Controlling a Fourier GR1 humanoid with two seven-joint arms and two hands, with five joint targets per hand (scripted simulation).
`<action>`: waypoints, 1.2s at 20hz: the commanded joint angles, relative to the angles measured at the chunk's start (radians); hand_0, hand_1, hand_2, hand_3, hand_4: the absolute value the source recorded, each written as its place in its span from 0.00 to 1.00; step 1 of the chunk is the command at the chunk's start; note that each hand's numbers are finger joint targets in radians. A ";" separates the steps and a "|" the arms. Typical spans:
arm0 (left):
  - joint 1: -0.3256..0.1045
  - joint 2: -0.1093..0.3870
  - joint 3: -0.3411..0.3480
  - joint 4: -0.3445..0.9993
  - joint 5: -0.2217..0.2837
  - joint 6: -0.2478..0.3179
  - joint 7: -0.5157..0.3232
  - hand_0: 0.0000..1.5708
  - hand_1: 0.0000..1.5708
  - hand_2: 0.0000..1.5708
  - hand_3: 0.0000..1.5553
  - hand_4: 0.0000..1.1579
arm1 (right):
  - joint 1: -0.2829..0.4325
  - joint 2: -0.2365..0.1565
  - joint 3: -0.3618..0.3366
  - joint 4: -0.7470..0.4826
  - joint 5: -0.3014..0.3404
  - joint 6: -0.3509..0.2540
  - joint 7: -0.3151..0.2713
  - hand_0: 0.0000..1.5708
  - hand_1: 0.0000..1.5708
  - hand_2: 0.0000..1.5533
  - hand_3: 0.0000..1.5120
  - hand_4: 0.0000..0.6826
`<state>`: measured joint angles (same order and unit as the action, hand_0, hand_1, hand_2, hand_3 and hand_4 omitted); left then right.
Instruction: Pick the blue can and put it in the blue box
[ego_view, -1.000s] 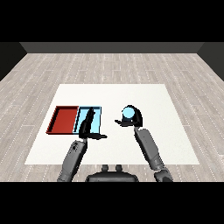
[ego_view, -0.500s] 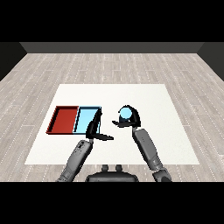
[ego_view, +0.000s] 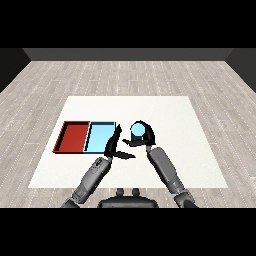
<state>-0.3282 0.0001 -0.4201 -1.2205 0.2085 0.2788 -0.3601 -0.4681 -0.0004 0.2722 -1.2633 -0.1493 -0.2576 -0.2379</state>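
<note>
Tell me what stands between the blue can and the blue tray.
The left hand does: it sits at the light blue tray's near right corner, beside the blue can held in the right hand. Nothing else visible lies between them.

No readable text, label, brand, number or sign anywhere. Nothing printed on the small blue cylindrical can (ego_view: 137, 131), on the flat red tray (ego_view: 73, 137), on the flat light blue tray (ego_view: 101, 136) or on the plain white table (ego_view: 165, 115).
</note>
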 joint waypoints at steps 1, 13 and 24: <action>-0.059 0.000 0.011 0.038 0.039 -0.004 0.020 0.00 0.00 0.00 0.00 0.00 | 0.011 0.000 -0.009 0.038 -0.025 0.046 -0.060 0.92 0.92 0.95 0.91 0.82; -0.160 0.000 -0.126 0.178 0.193 0.126 -0.063 0.00 0.00 0.00 0.00 0.00 | -0.017 0.000 0.008 0.055 -0.040 0.037 -0.058 0.91 0.91 0.94 0.91 0.82; -0.201 0.000 -0.169 0.208 0.213 0.163 -0.024 0.00 0.00 0.00 0.00 0.00 | 0.037 0.000 0.082 -0.055 -0.047 0.012 -0.022 0.91 0.91 0.94 0.92 0.80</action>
<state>-0.4786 0.0006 -0.5457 -1.0282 0.3866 0.3833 -0.4045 -0.4717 -0.0014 0.3661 -1.2669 -0.2068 -0.2799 -0.2812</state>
